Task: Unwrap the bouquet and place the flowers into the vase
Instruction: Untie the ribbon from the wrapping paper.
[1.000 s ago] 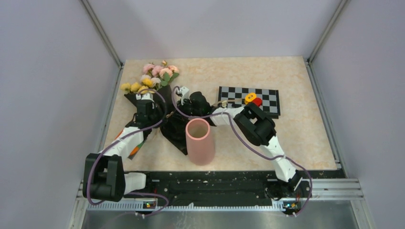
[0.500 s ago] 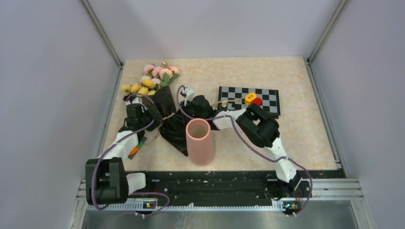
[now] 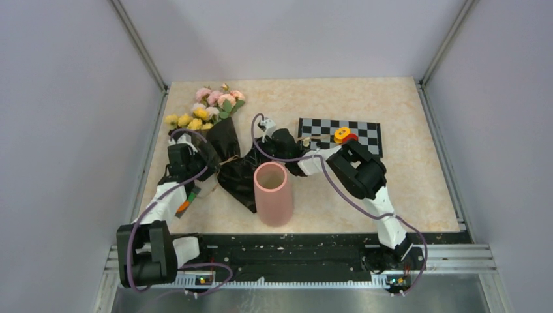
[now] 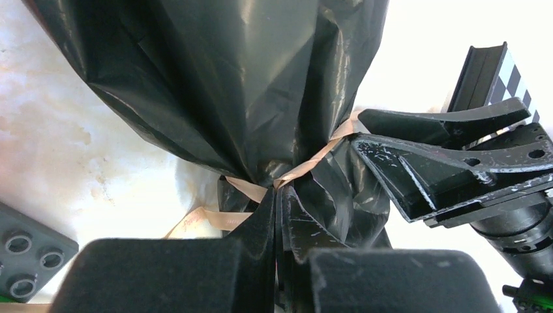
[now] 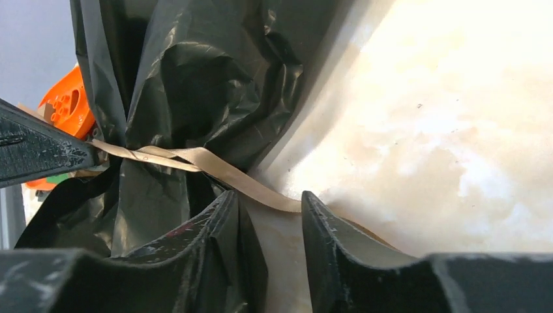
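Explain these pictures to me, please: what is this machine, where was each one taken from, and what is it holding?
These are two small robot arms bolted at the near edge of a table, each ending in a two-finger gripper. The wide picture looks down from above and behind them; the two close-ups come from cameras on the wrists. On the table lie a bouquet in black paper, flowers toward the far left corner, an empty pink vase standing in front, and a checkered board with small blocks. The left gripper is pinched shut on the tan ribbon at the bouquet's tie. The right gripper is open; the ribbon's loose end runs between its fingers, unclamped.
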Controlling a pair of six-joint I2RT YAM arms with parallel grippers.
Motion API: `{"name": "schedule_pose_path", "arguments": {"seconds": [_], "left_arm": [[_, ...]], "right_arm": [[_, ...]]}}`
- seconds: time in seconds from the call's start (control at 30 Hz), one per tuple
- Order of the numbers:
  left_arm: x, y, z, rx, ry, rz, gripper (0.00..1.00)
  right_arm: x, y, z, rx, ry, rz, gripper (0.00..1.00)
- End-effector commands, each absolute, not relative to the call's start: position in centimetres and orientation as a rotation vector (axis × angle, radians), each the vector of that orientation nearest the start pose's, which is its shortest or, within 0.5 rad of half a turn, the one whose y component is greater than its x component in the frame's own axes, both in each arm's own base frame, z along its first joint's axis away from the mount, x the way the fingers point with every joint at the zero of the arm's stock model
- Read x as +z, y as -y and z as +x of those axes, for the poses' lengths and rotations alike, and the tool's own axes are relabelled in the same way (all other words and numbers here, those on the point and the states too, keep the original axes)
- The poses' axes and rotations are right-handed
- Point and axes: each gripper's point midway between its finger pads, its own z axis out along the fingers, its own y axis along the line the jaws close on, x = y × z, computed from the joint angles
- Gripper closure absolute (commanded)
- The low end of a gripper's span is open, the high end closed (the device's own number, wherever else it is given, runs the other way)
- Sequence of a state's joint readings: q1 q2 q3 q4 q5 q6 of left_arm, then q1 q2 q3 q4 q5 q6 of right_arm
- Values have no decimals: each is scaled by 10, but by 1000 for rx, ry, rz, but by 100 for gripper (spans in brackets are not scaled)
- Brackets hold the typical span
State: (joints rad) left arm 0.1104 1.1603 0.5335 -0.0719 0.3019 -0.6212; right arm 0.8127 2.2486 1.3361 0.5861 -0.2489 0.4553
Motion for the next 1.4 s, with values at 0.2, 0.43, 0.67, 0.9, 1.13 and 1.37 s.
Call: {"name": "schedule_pose_path", "arguments": {"seconds": [0.2,0.43,0.67,0.9,1.13,1.37], "left_arm": [[111,47,314,-648,-2144,-497,100],[116,52,316,-678,-2152,-471,100],[115,53,318,-691,-2160,-487,100],[117,48,319,-664,-2163,-518,100],[122,47,319,-656,-2155,-520,100],[128,50,320,-675,-2165,-507,100]], "right_arm": [[126,-491,350,1210,-1711,-858,56],[123,-506,341,1282,-1712,-985,61],[115,-519,337,1335,-1724,-1041,63],[107,-526,335,1360,-1736,-1068,67],[99,-529,338,1356,-1742,-1071,69],[97,-532,343,1326,-1734,-1078,66]]}}
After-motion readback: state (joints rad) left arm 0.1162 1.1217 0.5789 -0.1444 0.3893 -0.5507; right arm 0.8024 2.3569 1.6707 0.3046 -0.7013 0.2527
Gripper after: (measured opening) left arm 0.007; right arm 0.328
